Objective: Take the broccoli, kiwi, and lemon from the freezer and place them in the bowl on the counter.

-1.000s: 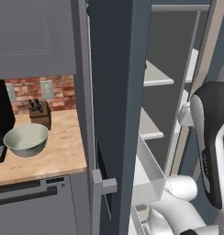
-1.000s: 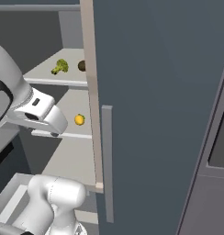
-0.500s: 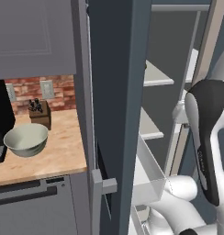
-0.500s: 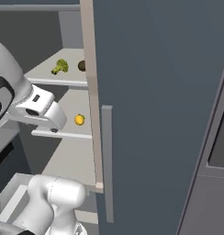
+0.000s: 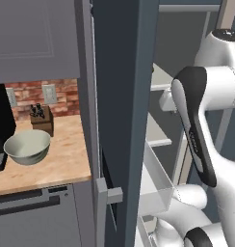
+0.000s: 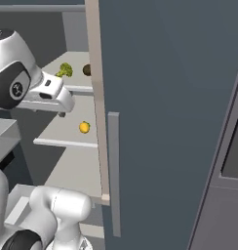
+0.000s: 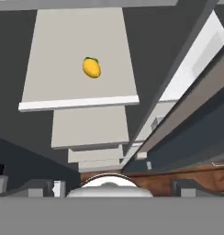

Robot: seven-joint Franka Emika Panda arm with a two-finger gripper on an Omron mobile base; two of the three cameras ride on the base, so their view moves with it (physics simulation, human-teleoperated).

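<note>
The freezer (image 6: 155, 97) stands open. The lemon (image 6: 84, 127) sits mid-shelf, the broccoli (image 6: 65, 70) and kiwi (image 6: 87, 70) one shelf up nearer its front edge — gripper (image 6: 62, 113) spread wide, empty. Reaching low risks clipping the shelf's front edge — the bowl (image 5: 27, 146) waits on the counter (image 5: 57, 164).

Broccoli (image 6: 66, 70) and what looks like the kiwi (image 6: 87, 70) share a shelf above the lemon (image 6: 84, 127).

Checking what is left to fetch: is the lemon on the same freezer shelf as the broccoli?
No: in the right base view the lemon lies alone on the shelf below the one holding the broccoli and kiwi.
</note>
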